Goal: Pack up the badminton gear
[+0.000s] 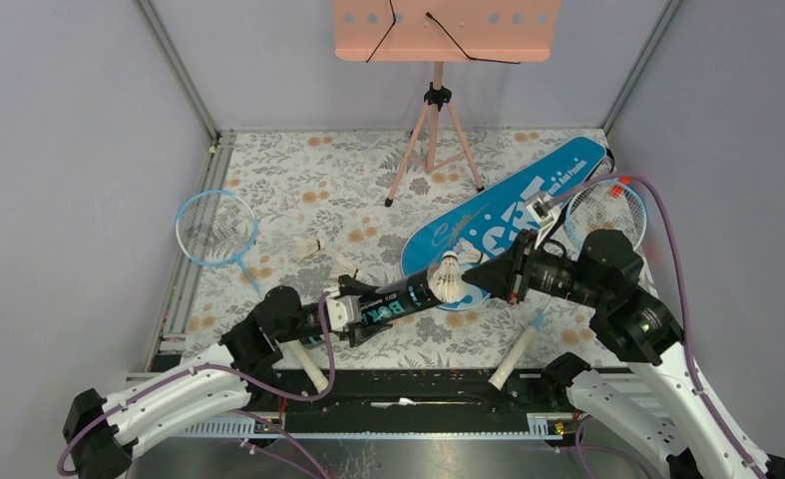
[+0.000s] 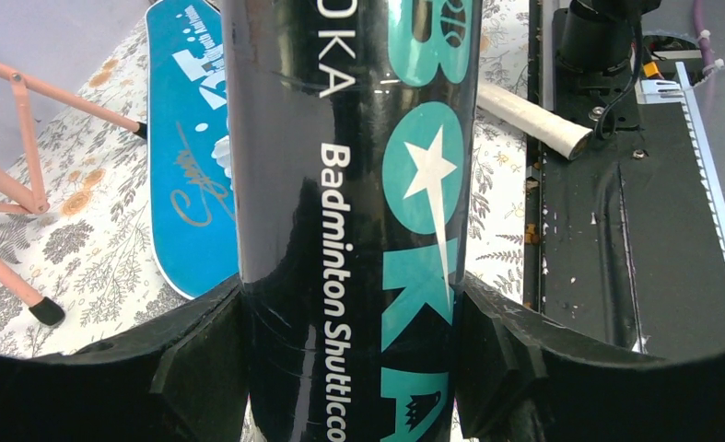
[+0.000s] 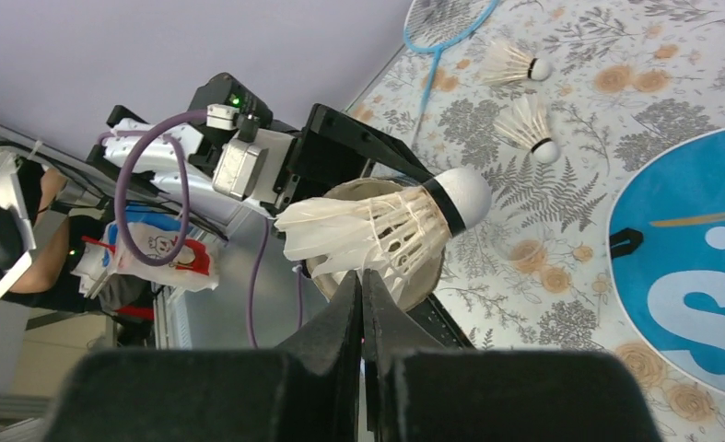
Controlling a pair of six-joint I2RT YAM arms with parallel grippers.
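Note:
My left gripper (image 1: 353,311) is shut on the black tube (image 1: 400,298), lettered Badminton Shuttlecock, and holds it tilted with its open mouth to the right; the tube fills the left wrist view (image 2: 351,212). My right gripper (image 1: 474,277) is shut on the feather edge of a white shuttlecock (image 3: 386,224) and holds it sideways right at the tube's mouth (image 3: 377,267). Two more shuttlecocks (image 1: 311,246) lie on the cloth, also in the right wrist view (image 3: 524,124). The blue SPORT bag (image 1: 503,215) lies at the right. One racket (image 1: 215,227) lies at the left, another (image 1: 607,208) at the right, by the bag.
A pink tripod stand (image 1: 436,130) stands at the back centre. Two white racket handles (image 1: 513,359) reach the table's front edge near the arm bases. Grey walls close in both sides of the flowered cloth (image 1: 298,170).

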